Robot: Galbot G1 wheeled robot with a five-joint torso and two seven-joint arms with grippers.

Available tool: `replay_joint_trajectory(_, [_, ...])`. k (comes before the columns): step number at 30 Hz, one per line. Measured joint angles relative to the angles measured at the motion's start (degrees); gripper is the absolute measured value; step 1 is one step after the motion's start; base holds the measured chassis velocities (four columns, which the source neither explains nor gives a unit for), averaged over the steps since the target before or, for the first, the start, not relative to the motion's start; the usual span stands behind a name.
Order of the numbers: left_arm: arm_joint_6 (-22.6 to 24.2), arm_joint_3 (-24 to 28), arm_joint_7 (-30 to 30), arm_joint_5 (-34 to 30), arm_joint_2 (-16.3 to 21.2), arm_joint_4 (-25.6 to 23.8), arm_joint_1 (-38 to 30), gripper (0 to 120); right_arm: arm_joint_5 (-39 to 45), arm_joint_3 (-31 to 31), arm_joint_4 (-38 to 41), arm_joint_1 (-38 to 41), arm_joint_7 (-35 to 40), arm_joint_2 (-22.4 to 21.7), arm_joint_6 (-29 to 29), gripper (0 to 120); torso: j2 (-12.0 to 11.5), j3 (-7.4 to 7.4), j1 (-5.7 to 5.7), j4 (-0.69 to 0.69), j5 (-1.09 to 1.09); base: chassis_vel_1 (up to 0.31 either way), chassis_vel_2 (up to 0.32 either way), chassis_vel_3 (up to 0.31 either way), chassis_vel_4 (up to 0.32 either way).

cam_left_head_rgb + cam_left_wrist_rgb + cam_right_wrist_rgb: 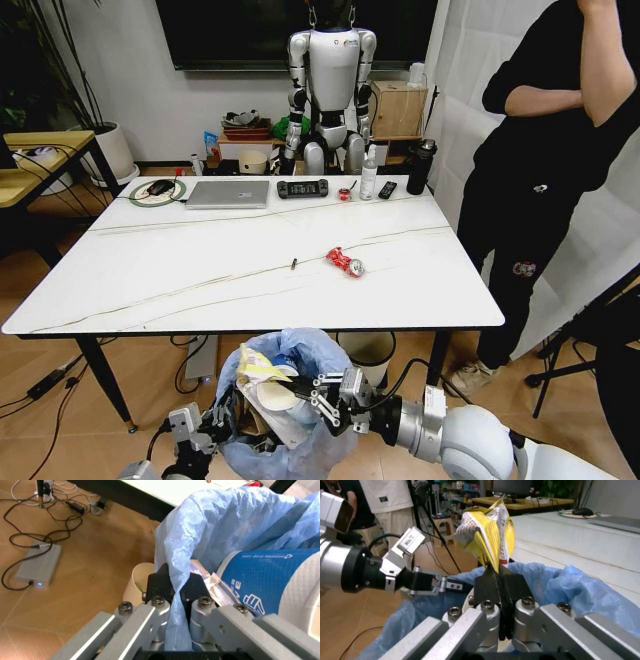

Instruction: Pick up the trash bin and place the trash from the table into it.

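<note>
- Holding the trash bin [290, 420] just below the near edge of the table [200, 270], your robot kept it between its two arms, the blue bag bulging over the rim.
- Your left gripper [175, 592] was clamped on the bag's crinkled rim at the bin's left side, blue plastic pinched between its dark pads.
- Your right gripper [499, 588] sat over the bin's mouth, narrowed tight on a yellow-and-white wrapper [487, 532] that stood up above the bag.
- Inside the bin, your left wrist camera caught a blue-and-white paper cup [265, 577] lying against the liner.
- On the white marble-look top, a crushed red can [345, 262] lay right of centre, with a small dark scrap [293, 265] near it to its left.
- Along the far edge sat a closed laptop [228, 193], a dark handheld device [302, 188], a clear bottle [369, 175] and a black flask [420, 167].
- Behind the table, you had a white humanoid robot [328, 85] standing under a wall screen, and a person in black at the right side of the room.
- Wood flooring ran beneath, with cables and a grey box [37, 564] on it.
</note>
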Motion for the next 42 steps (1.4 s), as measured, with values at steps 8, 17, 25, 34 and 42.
replay_joint_trajectory(8, [0.02,0.32,-0.08,0.22,-0.21,0.20,-0.25,0,-0.74,0.89,-0.16,-1.24,0.04,-0.26,0.39,16,0.00,0.00,0.00,0.00,-0.01,0.000,0.000,0.000,0.000])
replay_joint_trajectory(17, [0.03,0.11,-0.12,0.20,0.00,0.20,-0.19,0,-1.10,1.90,0.22,-2.33,-0.01,-0.82,1.05,45,0.00,0.00,0.00,0.00,-0.01,0.000,0.000,0.000,0.000])
replay_joint_trajectory(25, [0.05,0.24,-0.15,0.12,0.15,0.42,-0.31,0,0.06,5.36,2.62,-3.63,0.89,-0.54,0.62,77,0.00,0.00,0.00,-0.01,-0.01,0.000,0.000,0.000,0.000])
replay_joint_trajectory(34, [-0.07,0.32,-0.08,0.40,-0.12,0.41,0.11,0,5.16,11.33,-3.04,5.41,9.92,7.34,-9.10,99,0.00,0.00,0.01,0.00,-0.01,0.000,0.000,0.000,0.000])
replay_joint_trajectory(42, [-0.29,-0.10,0.07,0.84,-0.65,-0.24,0.52,0,14.66,11.55,-19.57,18.00,16.64,14.93,-18.48,100,0.00,0.01,0.01,0.00,-0.03,0.000,0.000,0.000,0.000])
